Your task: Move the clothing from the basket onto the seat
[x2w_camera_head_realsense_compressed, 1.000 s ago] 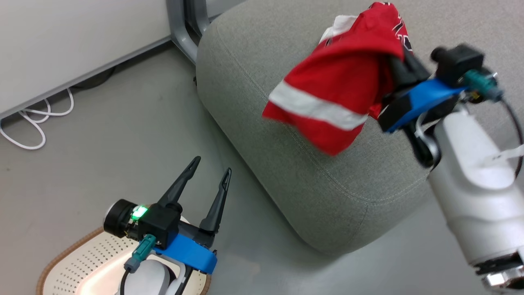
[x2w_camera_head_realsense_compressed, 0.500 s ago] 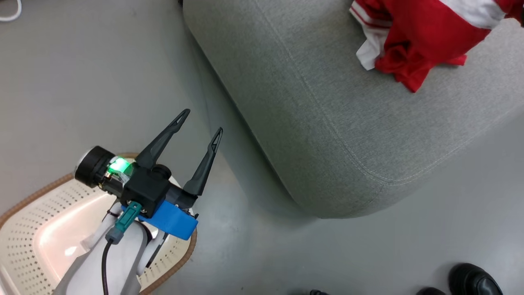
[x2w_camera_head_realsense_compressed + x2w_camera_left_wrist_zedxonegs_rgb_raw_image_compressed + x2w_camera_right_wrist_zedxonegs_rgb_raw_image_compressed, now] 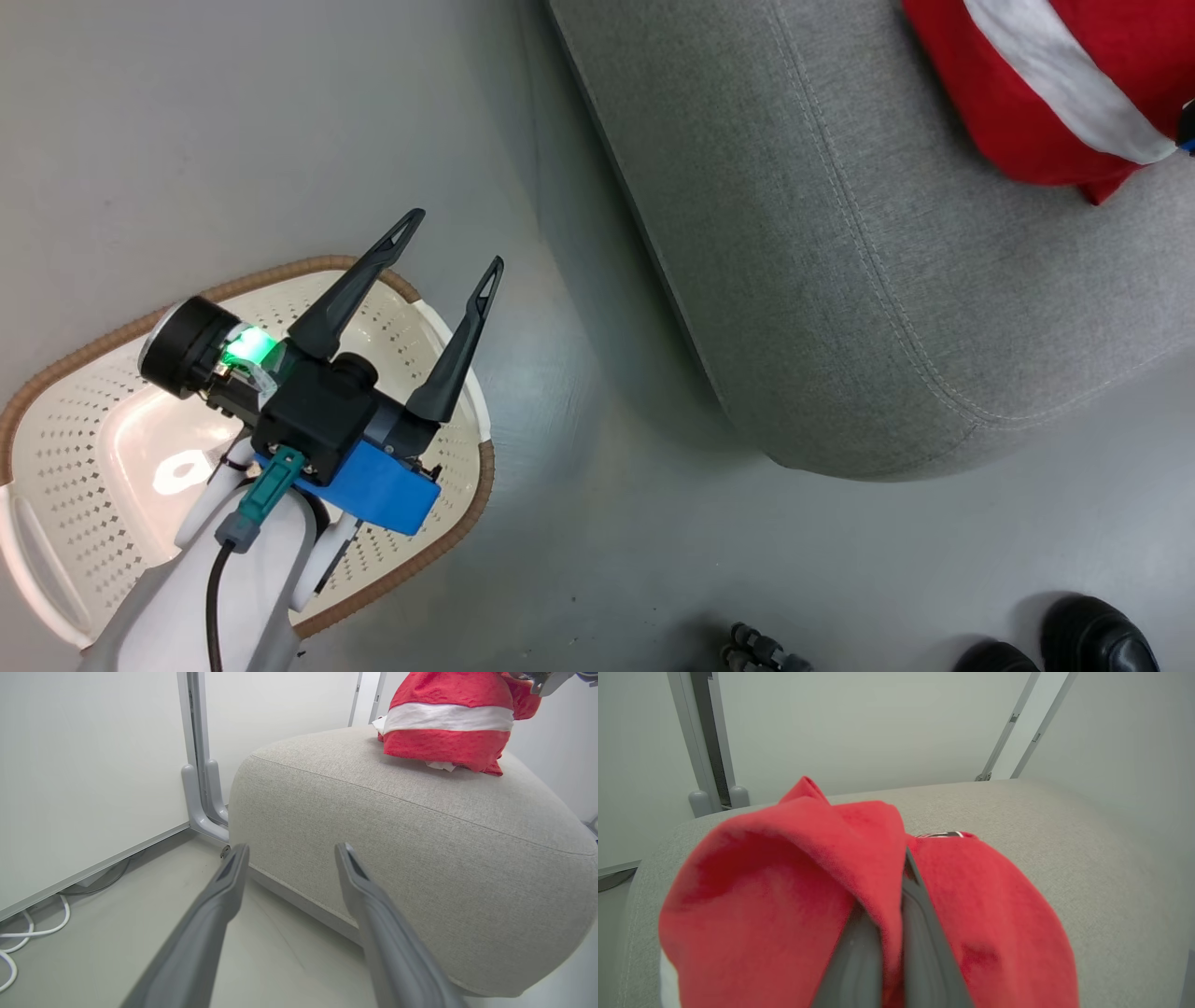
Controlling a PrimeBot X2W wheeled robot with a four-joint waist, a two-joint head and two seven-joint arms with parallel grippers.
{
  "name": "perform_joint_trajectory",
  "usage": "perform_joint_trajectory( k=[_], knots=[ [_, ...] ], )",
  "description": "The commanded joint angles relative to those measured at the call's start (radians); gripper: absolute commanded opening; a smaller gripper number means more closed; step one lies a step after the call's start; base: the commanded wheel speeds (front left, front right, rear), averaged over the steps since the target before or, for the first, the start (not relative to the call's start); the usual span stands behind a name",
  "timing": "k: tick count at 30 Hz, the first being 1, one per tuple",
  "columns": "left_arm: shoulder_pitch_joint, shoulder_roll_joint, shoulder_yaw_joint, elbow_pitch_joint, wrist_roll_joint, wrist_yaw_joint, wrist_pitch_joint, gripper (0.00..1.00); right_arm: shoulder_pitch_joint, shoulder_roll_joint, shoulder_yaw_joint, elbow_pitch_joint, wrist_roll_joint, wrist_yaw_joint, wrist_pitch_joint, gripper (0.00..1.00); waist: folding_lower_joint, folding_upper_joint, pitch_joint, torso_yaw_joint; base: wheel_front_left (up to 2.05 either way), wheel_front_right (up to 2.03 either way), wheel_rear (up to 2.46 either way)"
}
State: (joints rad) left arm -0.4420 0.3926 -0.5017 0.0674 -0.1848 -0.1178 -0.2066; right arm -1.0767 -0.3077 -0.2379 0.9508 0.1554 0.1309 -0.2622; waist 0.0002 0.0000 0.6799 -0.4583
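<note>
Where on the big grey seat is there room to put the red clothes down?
The seat is bare from its near rounded corner up to the clothing. The floor strip between the basket and the seat is bare too. It is crowded only around the clothing itself.

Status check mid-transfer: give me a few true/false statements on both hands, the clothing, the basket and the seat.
The left hand is open and empty. True.
The right hand is open. False: it is shut on the clothing.
Red clothing lies in the basket. False: none shows in it.
The clothing is over the seat. True.
The basket stands on the seat. False: on the floor beside it.
</note>
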Motion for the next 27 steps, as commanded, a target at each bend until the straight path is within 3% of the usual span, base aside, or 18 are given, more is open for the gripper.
perform_joint_trajectory(
  k=[1,11,13,14,15,27],
  knots=[
    [0.003,0.008,0.002,-0.01,-0.003,0.005,0.0,1.0,0.013,0.008,-0.01,0.0,-0.018,0.0,-0.004,0.0,-0.0002,0.0,0.008,0.009,0.0,0.0,0.0],
    [-0.004,0.006,-0.005,-0.009,-0.008,0.015,-0.007,1.0,0.009,0.017,-0.042,0.018,-0.067,0.0,-0.004,0.01,-0.0002,0.0,0.007,0.02,0.0,0.0,0.0],
    [-0.005,0.005,-0.007,-0.005,-0.01,0.017,-0.009,1.0,0.013,0.018,-0.042,0.024,-0.072,0.0,-0.004,0.44,-0.0002,0.0,0.004,0.021,0.0,0.0,0.0],
    [-0.006,0.004,-0.008,-0.004,-0.011,0.018,-0.01,1.0,0.015,0.019,-0.042,0.026,-0.075,0.0,-0.004,0.86,-0.0002,0.0,0.002,0.021,0.0,0.0,0.0],
    [-0.007,0.003,-0.009,-0.002,-0.012,0.018,-0.012,1.0,0.016,0.02,-0.041,0.026,-0.077,0.0,-0.004,1.0,-0.0002,0.0,0.0,0.022,0.0,0.0,0.0],
    [0.004,-0.039,-0.019,0.047,-0.035,0.024,-0.045,1.0,0.099,0.014,0.054,-0.032,-0.053,0.0,-0.004,1.0,-0.0002,0.0,-0.086,0.052,0.0,0.0,0.0]
  ],
)
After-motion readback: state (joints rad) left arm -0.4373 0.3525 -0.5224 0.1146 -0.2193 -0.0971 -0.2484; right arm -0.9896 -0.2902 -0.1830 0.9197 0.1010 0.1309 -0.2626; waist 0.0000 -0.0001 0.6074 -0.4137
